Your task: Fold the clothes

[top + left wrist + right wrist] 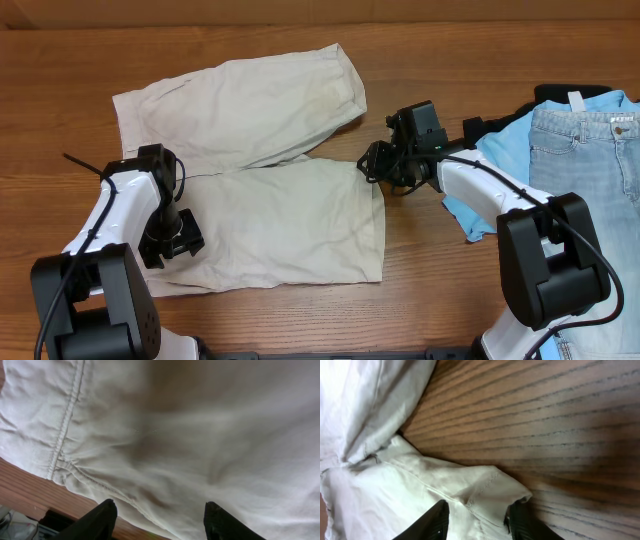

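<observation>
shorts point(260, 170): spread flat mid-counter point(470, 50), waistband left, both legs pointing right | left pincer point(172, 238): fingers wide apart, low over the near leg's waist end | right pincer point(372, 163): fingers apart, either side of the near leg's hem corner | jeans point(585, 170) lying on blue shirt point(500, 150), far right

Wooden worktop point(250, 30). At its right edge, light blue denim jeans point(590, 180) lie flat, overlapping a sky-blue shirt point(508, 142) that sticks out toward the middle.
</observation>
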